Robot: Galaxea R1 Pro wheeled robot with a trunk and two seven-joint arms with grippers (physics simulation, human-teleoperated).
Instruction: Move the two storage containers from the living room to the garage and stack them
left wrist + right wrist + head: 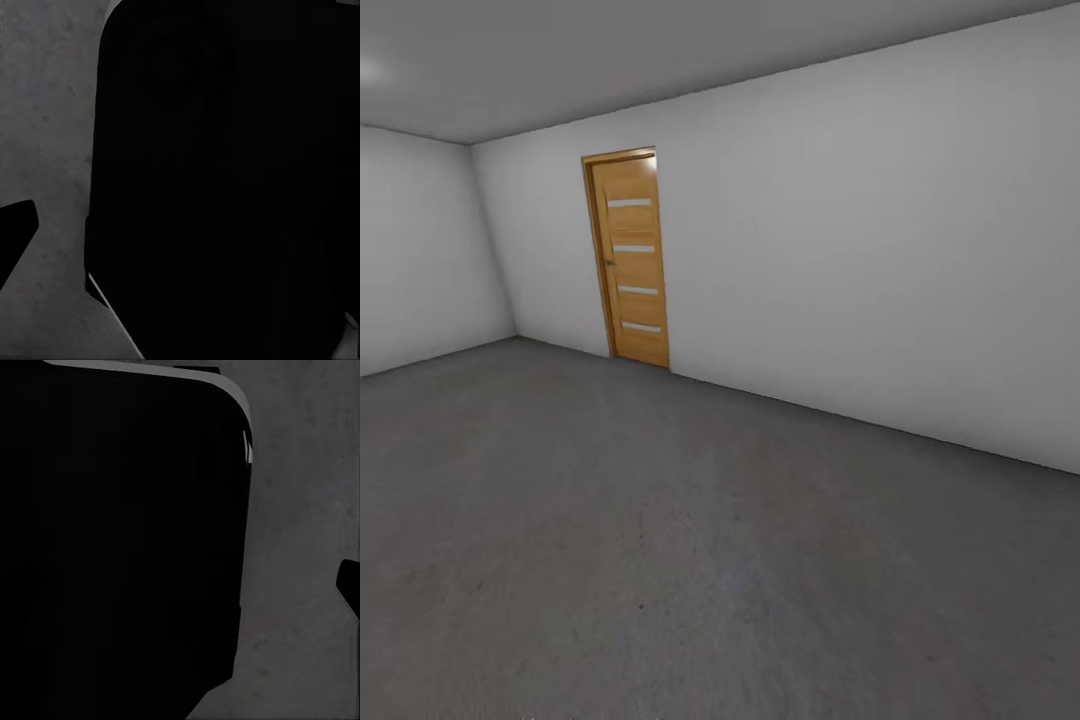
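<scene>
**Ana:** Nearest the head camera, what lies underfoot?

**Ben:** Concrete: the floor (690,560) is dark grey, rough and mottled, with paler blotches, and it runs flat from the near edge to the far walls. It looks like the garage.

**Ana:** And the walls?

**Ben:** Plain grey-white, smooth and matt. One long wall (880,270) runs from far left toward near right; a second wall (420,250) meets it at the far left corner. Above is a flat grey ceiling (610,60) with a faint bright patch at the left.

**Ana:** Anything set into that long wall?

**Ben:** A narrow wooden door (631,259), honey-orange with visible grain, shut inside a matching frame. Four thin pale horizontal strips cross its panel (glass or inlay, I cannot tell which). I see no writing, label or brand mark on it.

**Ana:** What do the wrist cameras give?

**Ben:** In the left wrist view a big black rounded shape (225,187), smooth and featureless, sits close to the lens, with the same speckled concrete beside it. The right wrist view has a similar black rounded slab (120,547) with a thin grey rim, again over concrete.

**Ana:** Fingers open or closed?

**Ben:** I cannot tell for either gripper.

**Ana:** And the storage containers?

**Ben:** I cannot tell where they are.
</scene>
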